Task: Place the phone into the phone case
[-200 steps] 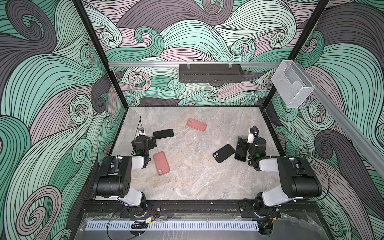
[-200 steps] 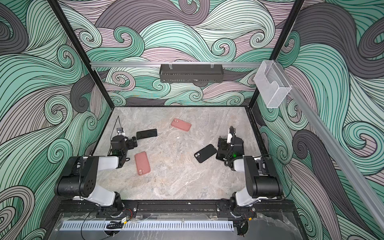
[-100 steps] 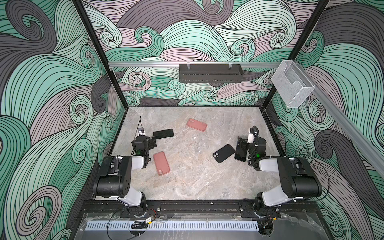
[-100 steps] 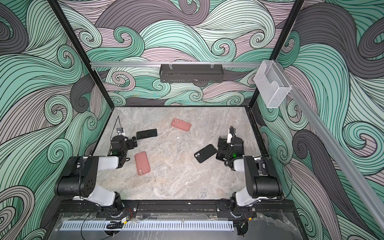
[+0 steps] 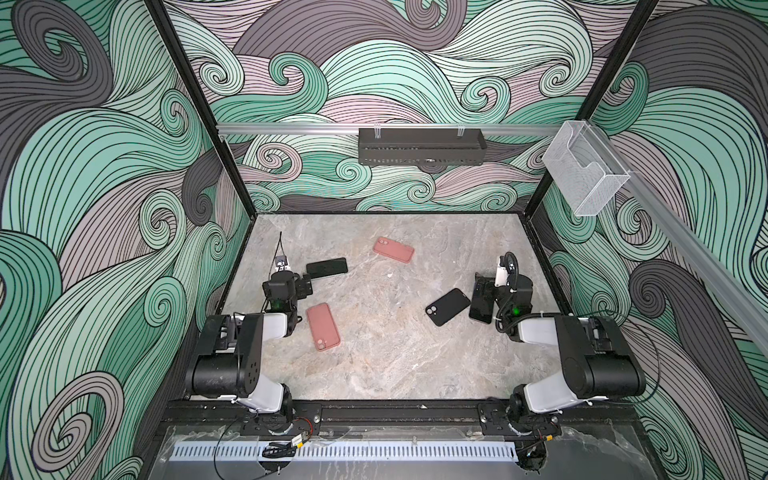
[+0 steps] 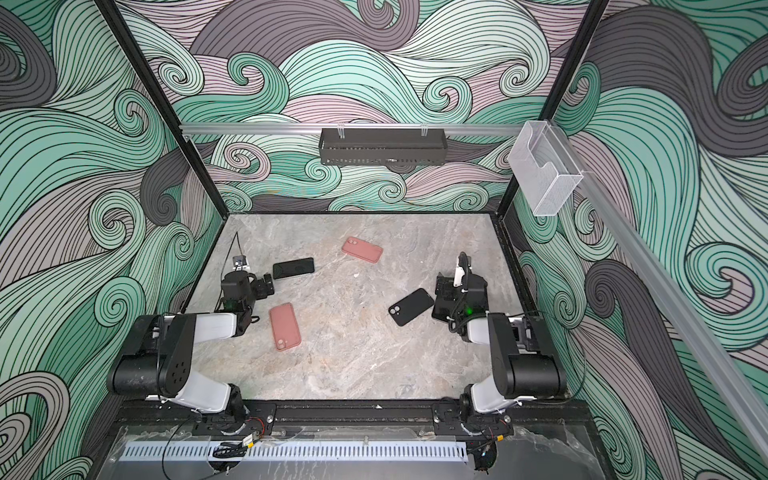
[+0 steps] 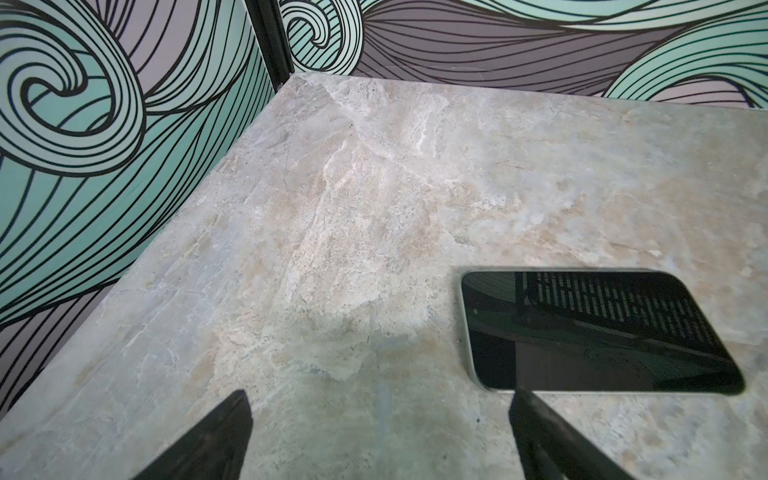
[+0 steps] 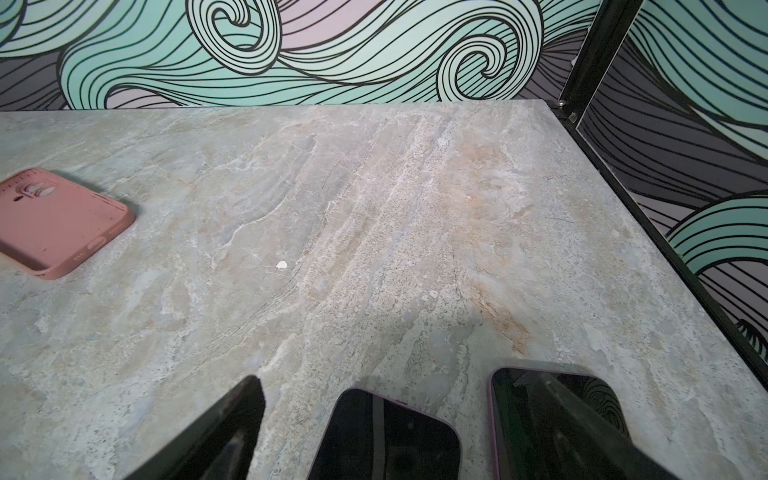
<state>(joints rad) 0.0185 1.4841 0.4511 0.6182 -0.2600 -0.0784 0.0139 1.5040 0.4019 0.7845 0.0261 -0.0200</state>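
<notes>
Left claw [image 7: 378, 401] standing wide at nine o'clock of table [image 7: 374, 187], black phone [image 7: 598, 328] lying beside, right claw [image 8: 397, 380] standing wide at three o'clock, hanging over black case [image 8: 386, 436] and second phone [image 8: 552, 415].

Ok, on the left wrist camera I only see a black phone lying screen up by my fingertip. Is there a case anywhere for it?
Observer: Yes, a pink phone case lies back up beside the left arm, on the base side of that black phone.
Operator: Only that one?
Observer: No, a second pink case lies farther back, near the middle of the table.
Operator: What's the right gripper doing?
Observer: It hangs open close to another dark phone on the right side.
</notes>
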